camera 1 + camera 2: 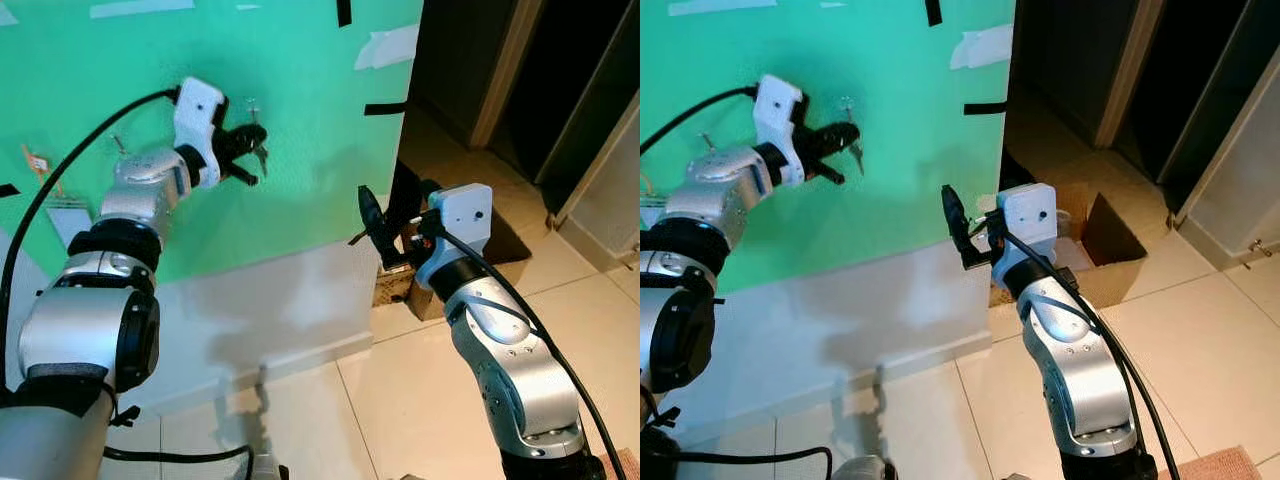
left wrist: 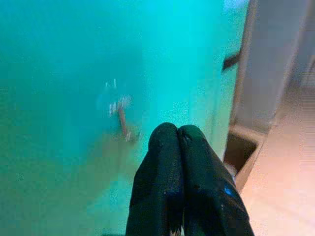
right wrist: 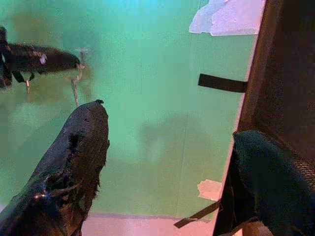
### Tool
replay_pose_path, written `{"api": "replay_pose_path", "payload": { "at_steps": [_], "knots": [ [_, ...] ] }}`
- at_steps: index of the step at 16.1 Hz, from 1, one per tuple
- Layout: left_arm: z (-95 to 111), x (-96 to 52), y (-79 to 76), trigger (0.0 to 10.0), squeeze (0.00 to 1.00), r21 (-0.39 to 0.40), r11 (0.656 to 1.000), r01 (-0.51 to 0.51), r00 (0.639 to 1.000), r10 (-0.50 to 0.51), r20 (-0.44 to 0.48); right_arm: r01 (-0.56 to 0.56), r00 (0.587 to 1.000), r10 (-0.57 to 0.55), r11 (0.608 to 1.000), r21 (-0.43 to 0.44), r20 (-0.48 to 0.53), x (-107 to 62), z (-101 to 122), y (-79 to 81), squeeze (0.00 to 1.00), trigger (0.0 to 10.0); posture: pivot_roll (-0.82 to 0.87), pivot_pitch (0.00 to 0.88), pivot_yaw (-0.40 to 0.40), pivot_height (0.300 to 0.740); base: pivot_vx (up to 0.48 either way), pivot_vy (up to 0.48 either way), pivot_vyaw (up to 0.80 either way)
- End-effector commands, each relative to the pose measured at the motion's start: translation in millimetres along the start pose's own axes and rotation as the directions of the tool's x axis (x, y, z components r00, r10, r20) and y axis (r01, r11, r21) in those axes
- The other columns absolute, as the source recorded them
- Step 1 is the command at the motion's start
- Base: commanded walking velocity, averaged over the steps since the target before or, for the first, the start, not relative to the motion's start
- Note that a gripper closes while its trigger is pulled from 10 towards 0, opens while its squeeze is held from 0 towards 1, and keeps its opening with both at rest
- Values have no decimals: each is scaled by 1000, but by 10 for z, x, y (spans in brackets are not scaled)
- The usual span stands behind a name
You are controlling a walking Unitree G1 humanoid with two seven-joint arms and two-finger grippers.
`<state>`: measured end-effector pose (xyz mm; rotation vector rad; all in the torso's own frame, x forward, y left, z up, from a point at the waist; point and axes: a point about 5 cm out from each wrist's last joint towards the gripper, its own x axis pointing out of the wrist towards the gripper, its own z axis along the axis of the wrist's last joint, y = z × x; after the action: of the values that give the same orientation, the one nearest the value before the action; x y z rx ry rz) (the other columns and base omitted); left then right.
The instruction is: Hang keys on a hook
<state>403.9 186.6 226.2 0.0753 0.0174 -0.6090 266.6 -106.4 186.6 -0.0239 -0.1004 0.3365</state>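
Note:
A small bunch of keys hangs against the green wall from a small hook. The same keys appear in the right wrist view. My left gripper is raised to the wall, its tips right beside the top of the keys; I cannot tell if they touch. In the left wrist view its fingers are pressed together with nothing between them, and the blurred keys are a little beyond. My right gripper is lower, near the wall's corner, open and holding nothing.
The green wall ends at a corner with a dark doorway to its right. A cardboard box sits on the tiled floor by the corner. Black tape strips mark the wall. Another small tagged hook is far left.

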Motion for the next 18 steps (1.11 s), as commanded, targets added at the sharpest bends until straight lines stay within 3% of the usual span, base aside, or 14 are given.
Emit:
{"api": "replay_pose_path", "payload": {
  "at_steps": [1, 4, 5, 6, 7, 8, 9, 11, 13, 14, 15, 16, 17, 18],
  "knots": [
    [141, -57, 71, 10000, 0, -26, 1000, 2, 998, 0, 63, 6, 1000, -6, 1000, -1, 23, 28, 46, -17, 0, 10000, -55, 0, 80, 740, 0, 0, 0],
    [210, -123, 103, 10000, 0, -111, 992, 59, 992, -46, 120, -1, 1000, 0, 1000, 2, 27, 56, 47, -11, 0, 10000, -40, 0, 72, 740, 0, 0, 0],
    [255, -154, 81, 10000, 0, -175, 975, 140, 981, -113, 159, -2, 1000, 2, 1000, 4, 30, 66, 50, -10, 0, 10000, -38, 0, 73, 740, 0, 0, 0],
    [287, -188, 28, 10000, 0, -239, 937, 256, 958, -212, 193, -2, 999, 2, 1000, 7, 33, 74, 51, -9, 0, 10000, -36, 0, 73, 740, 0, 0, 0],
    [292, -198, 10, 10000, 0, -256, 923, 288, 950, -241, 200, -2, 999, 2, 1000, 7, 33, 76, 51, -10, 0, 10000, -36, 0, 73, 740, 0, 0, 0],
    [313, -254, -51, 10000, 0, -299, 868, 397, 914, -345, 213, -3, 999, 3, 1000, 9, 35, 86, 51, -7, 0, 10000, -36, 0, 74, 740, 0, 0, 0],
    [322, -272, -67, 10000, 0, -308, 851, 425, 902, -372, 217, -3, 999, 3, 1000, 9, 35, 87, 51, -7, 0, 10000, -36, 0, 74, 740, 0, 0, 0],
    [342, -389, -121, 10000, 0, -345, 778, 525, 851, -485, 201, 1, 999, -2, 1000, 13, 36, 86, 41, -14, 0, 10000, -38, 0, 78, 740, 0, 0, 0],
    [347, -455, -144, 10000, 0, -349, 749, 563, 826, -528, 198, 3, 999, -3, 1000, 14, 36, 83, 37, -17, 0, 10000, -40, 0, 77, 740, 0, 0, 0],
    [346, -493, -148, 10000, 0, -344, 747, 568, 822, -538, 189, 4, 999, -5, 1000, 15, 36, 81, 35, -20, 0, 10000, -39, 0, 76, 740, 0, 0, 0],
    [322, -472, -106, 10000, 0, -318, 796, 515, 857, -489, 162, 5, 999, -6, 1000, 14, 36, 84, 35, -23, 0, 10000, -37, 0, 74, 740, 0, 0, 0],
    [287, -417, -32, 10000, 0, -274, 870, 409, 912, -391, 119, 5, 999, -5, 1000, 14, 37, 89, 35, -25, 0, 10000, -35, 0, 71, 740, 0, 0, 0],
    [277, -376, 27, 10000, 0, -237, 916, 323, 946, -309, 95, 3, 999, -3, 1000, 11, 38, 96, 38, -27, 0, 10000, -34, 0, 70, 740, 0, 0, 0],
    [289, -354, 59, 10000, 0, -216, 937, 273, 961, -259, 92, 1, 999, -1, 1000, 9, 39, 102, 41, -26, 0, 10000, -33, 0, 70, 740, 0, 0, 0]
  ]
}}
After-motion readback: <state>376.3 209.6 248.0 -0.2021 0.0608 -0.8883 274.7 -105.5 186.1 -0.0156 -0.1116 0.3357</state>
